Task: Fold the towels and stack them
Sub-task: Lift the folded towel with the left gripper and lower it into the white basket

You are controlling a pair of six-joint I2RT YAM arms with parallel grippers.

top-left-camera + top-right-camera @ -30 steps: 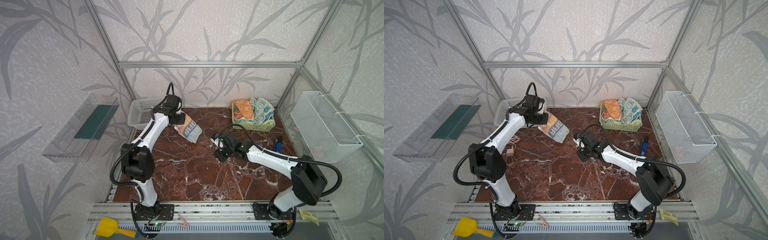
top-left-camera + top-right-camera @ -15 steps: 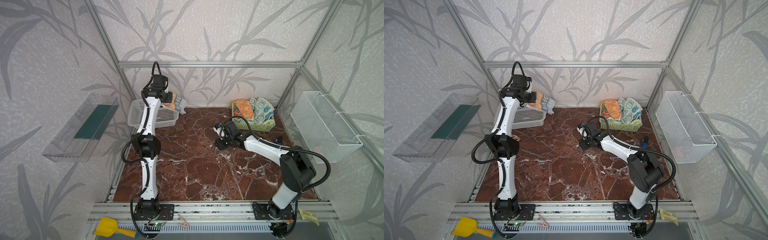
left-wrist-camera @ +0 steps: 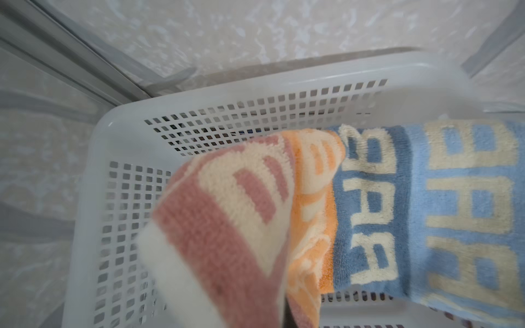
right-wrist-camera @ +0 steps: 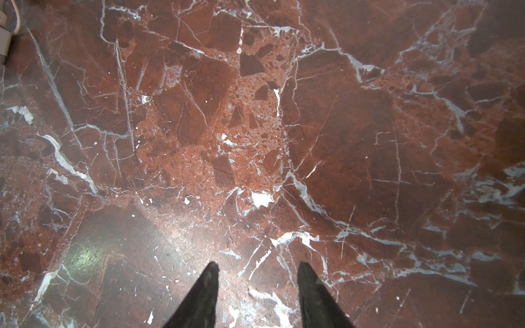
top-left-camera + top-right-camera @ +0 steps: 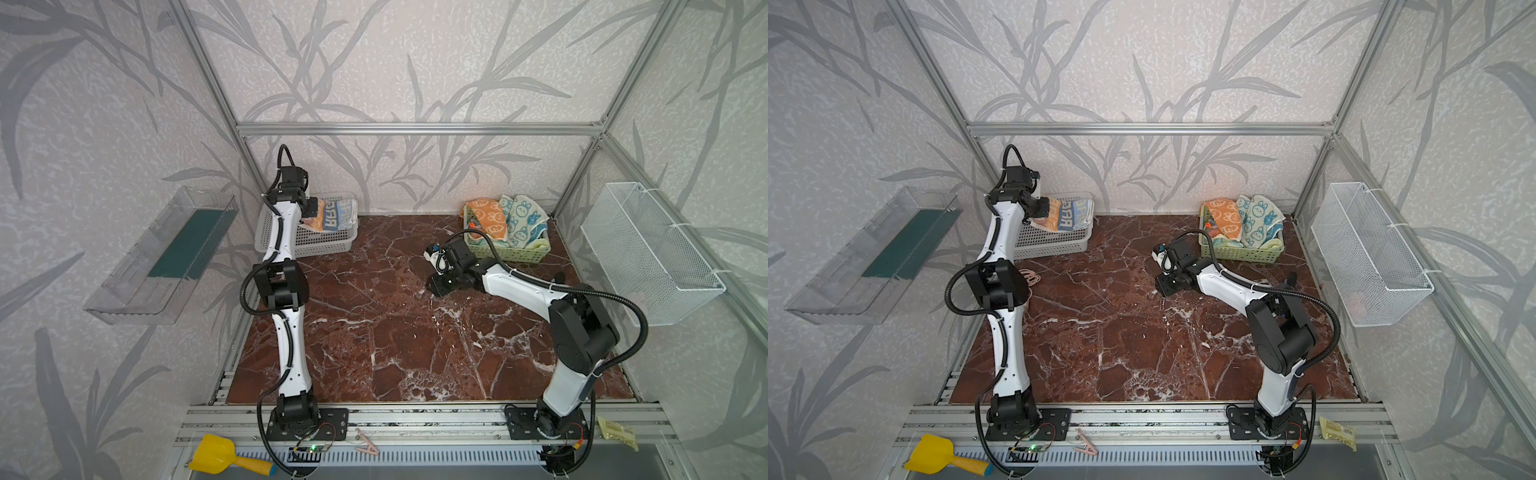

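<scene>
Left gripper pinching lettered towel above white basket, right gripper spread over open marble.

Terry, plastic, marble.
Lettered towel: looped matt cloth; white basket: smooth perforated plastic; tabletop: glossy veined stone (glare patch).

A dark red marble tabletop with white veins fills a cell lined with pale leaf-patterned wallpaper and framed by aluminium bars. A white perforated basket stands at the back left corner, and a green perforated basket at the back right. A white wire basket hangs on the right wall. A clear plastic tray with a teal strip hangs on the left wall. Along the front rail lie a yellow scoop, a pink clip and a yellowish packet.
</scene>
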